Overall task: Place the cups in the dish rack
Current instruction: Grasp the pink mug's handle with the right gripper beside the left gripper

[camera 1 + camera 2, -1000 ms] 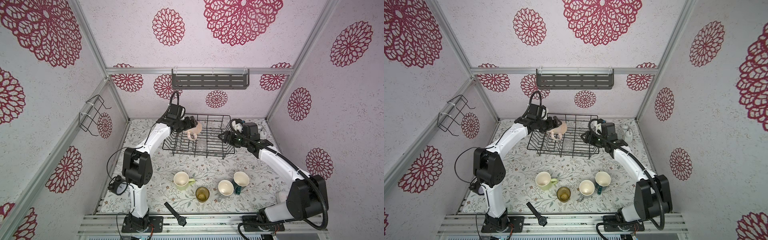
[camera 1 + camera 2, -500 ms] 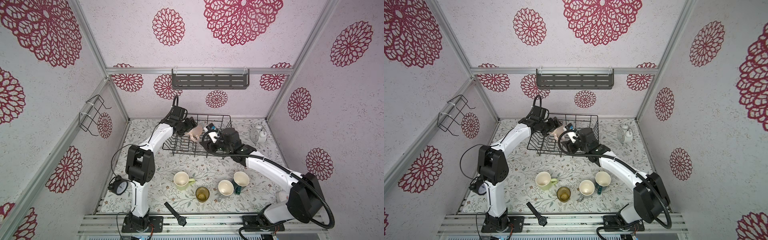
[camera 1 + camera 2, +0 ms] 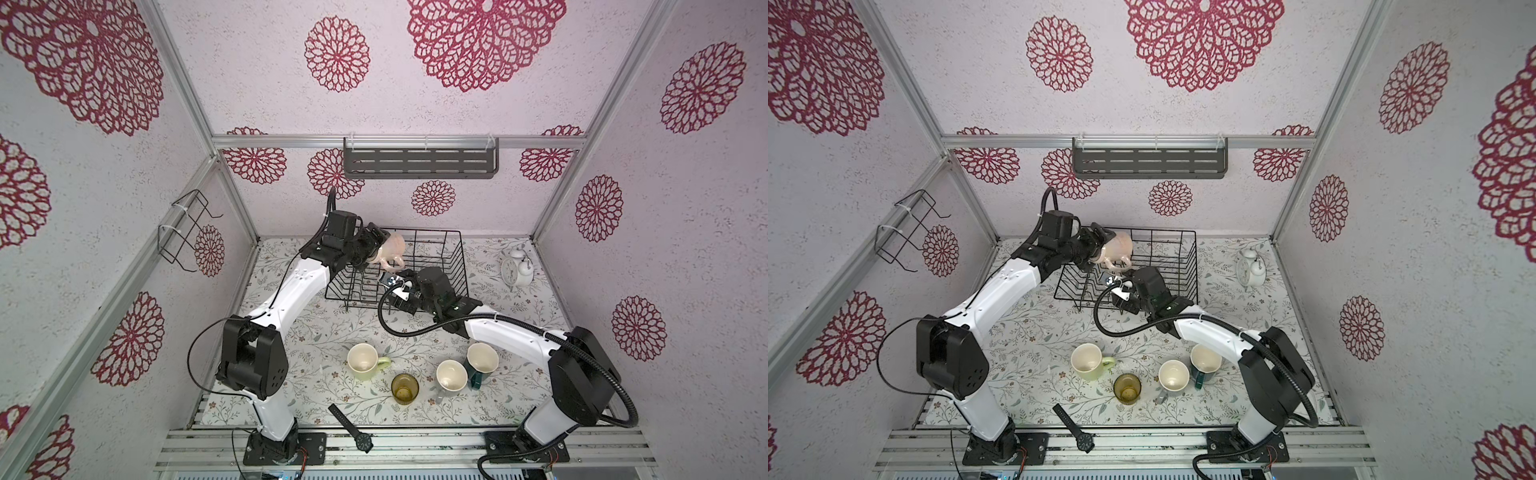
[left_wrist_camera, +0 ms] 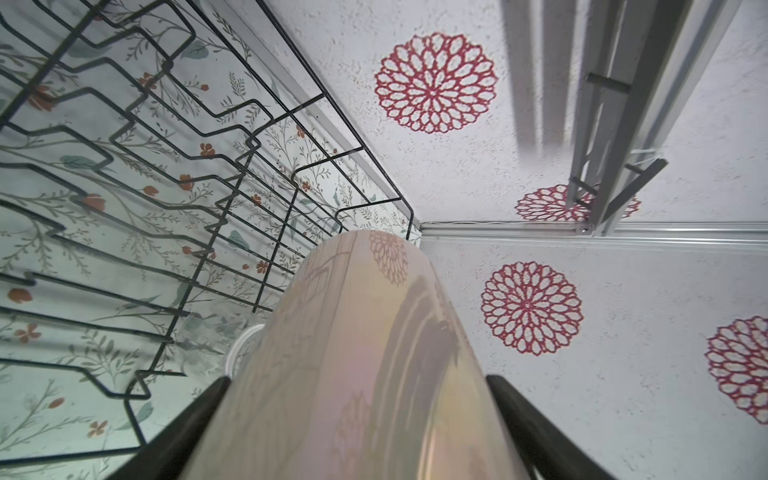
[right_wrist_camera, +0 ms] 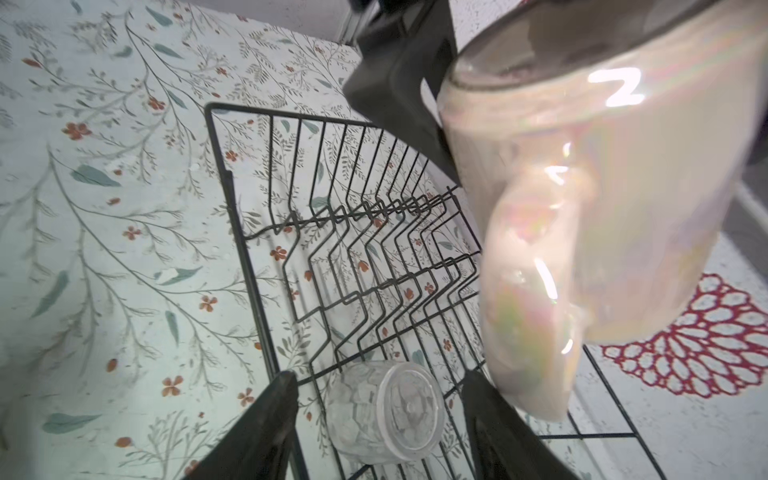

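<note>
One glass (image 5: 386, 411) lies in the rack (image 3: 451, 262) under our open right pincer (image 5: 378, 376); left pincer (image 3: 379, 249) grips the pink mug (image 3: 397, 245); four cups (image 3: 363, 360) are left.

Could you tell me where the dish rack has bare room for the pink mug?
The rack's right half, between the dividers and its right wall, looks bare. The front by the dividers is crowded: the clear glass lies there on its side, the open right gripper just above it.
</note>
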`<act>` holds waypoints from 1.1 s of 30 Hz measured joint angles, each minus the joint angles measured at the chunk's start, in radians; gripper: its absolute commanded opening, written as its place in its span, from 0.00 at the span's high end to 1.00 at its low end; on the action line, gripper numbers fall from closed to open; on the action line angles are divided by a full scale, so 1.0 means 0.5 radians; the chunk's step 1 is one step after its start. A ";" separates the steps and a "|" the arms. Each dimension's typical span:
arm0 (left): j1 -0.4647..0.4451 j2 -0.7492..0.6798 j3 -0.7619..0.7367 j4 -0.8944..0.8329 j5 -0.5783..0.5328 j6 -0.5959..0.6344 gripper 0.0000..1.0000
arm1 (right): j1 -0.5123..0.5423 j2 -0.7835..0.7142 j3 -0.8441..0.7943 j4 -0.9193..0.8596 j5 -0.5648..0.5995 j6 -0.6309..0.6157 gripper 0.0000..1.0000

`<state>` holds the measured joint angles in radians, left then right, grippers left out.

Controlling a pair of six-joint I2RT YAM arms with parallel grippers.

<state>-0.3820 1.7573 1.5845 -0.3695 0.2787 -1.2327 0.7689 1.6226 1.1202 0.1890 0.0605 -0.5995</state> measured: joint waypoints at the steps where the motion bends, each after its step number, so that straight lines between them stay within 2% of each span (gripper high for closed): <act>1: -0.002 -0.017 -0.025 0.021 -0.001 -0.023 0.33 | 0.003 0.010 -0.001 0.009 0.036 -0.029 0.35; 8: -0.002 -0.080 -0.149 0.090 -0.018 -0.143 0.33 | 0.076 0.003 -0.100 0.162 0.236 -0.245 0.36; 15: -0.004 -0.127 -0.284 0.127 -0.024 -0.217 0.34 | 0.125 -0.224 -0.262 0.246 0.298 -0.353 0.33; 20: -0.027 -0.128 -0.352 0.124 0.034 -0.269 0.35 | 0.121 -0.273 -0.269 0.454 0.249 -0.388 0.33; 26: -0.050 -0.128 -0.356 0.146 0.053 -0.307 0.35 | 0.094 -0.237 -0.193 0.403 0.088 -0.387 0.35; 33: -0.069 -0.132 -0.407 0.182 0.047 -0.348 0.35 | 0.079 -0.152 -0.145 0.329 0.041 -0.351 0.58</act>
<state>-0.4164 1.6913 1.3808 -0.2787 0.3023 -1.4067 0.8085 1.5467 1.0477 0.3534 0.0811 -0.7750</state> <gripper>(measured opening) 0.909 0.464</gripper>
